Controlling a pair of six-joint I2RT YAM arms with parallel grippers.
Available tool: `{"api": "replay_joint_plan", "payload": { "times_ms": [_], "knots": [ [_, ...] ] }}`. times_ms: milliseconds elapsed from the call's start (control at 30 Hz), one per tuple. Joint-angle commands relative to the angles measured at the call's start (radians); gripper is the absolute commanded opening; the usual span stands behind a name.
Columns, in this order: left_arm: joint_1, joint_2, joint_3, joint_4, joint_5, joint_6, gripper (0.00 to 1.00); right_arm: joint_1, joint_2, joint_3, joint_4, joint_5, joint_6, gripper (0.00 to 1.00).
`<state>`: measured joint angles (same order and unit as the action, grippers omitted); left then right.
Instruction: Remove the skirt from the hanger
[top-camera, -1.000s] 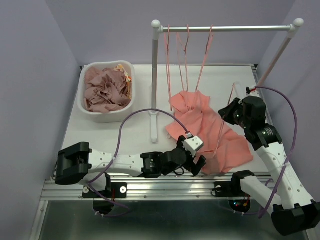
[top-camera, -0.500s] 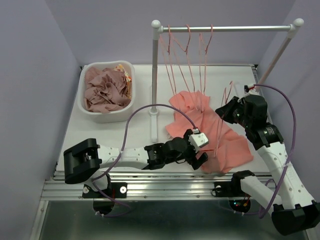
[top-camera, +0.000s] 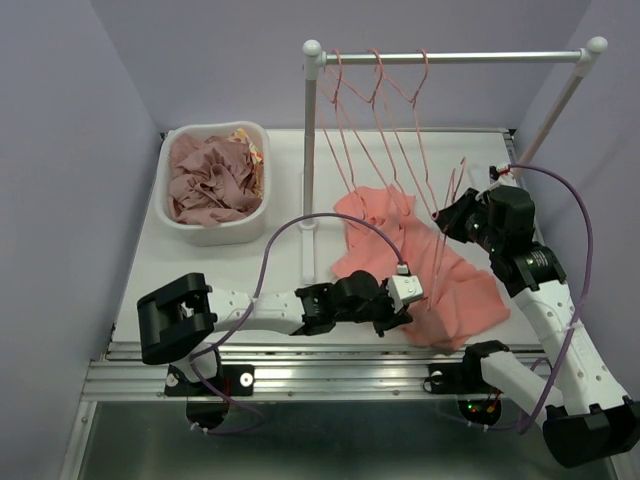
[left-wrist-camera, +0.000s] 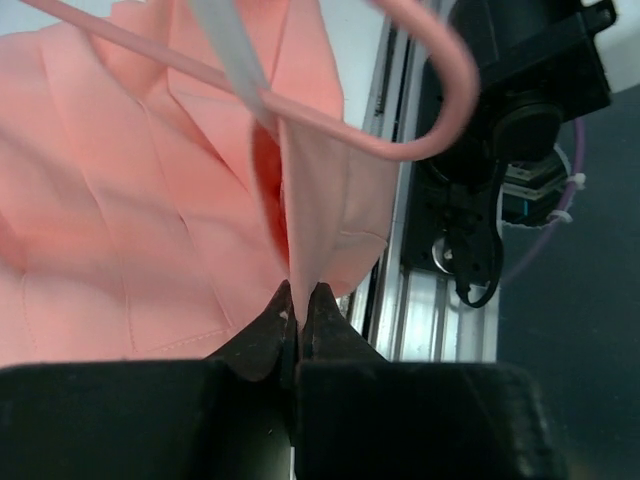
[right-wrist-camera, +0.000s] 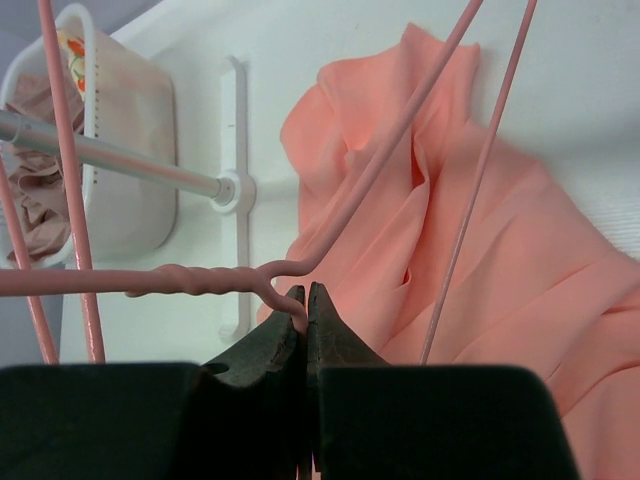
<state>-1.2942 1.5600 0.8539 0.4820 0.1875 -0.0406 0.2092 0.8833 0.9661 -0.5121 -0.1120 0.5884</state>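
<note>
White bin (top-camera: 213, 232) of crumpled clothes (top-camera: 205, 180) sits left of rack (top-camera: 309, 150).

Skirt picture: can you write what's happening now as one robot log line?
left jaws: shut on peach fabric skirt edge | right jaws: shut on pink wire hanger neck | skirt: spread on white table
</note>
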Motion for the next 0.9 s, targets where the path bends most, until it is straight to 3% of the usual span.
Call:
{"api": "replay_joint_plan", "payload": {
  "times_ms": [0, 167, 667, 767, 833, 867],
  "knots": [
    [-0.020, -0.018, 0.039, 0.075, 0.095, -0.021, 0.00, -0.005, -0.007, -0.021, 0.150, 0.076, -0.039, 0.01],
    [-0.031, -0.090, 0.002, 0.075, 0.064, -0.044, 0.00, -0.005, 0.019, -0.072, 0.211, 0.214, -0.048, 0.01],
    [-0.056, -0.244, -0.085, 0.029, -0.060, -0.128, 0.00, -0.005, 0.135, -0.110, 0.251, 0.377, -0.036, 0.01],
    [-0.062, -0.303, -0.085, -0.043, -0.163, -0.165, 0.00, -0.005, 0.109, -0.106, 0.236, 0.431, -0.038, 0.01],
    [-0.062, -0.346, -0.076, -0.106, -0.307, -0.186, 0.00, -0.005, 0.091, -0.106, 0.227, 0.460, -0.036, 0.01],
    [-0.062, -0.394, -0.067, -0.196, -0.353, -0.199, 0.00, -0.005, 0.085, -0.104, 0.218, 0.472, -0.038, 0.01]
  ]
}}
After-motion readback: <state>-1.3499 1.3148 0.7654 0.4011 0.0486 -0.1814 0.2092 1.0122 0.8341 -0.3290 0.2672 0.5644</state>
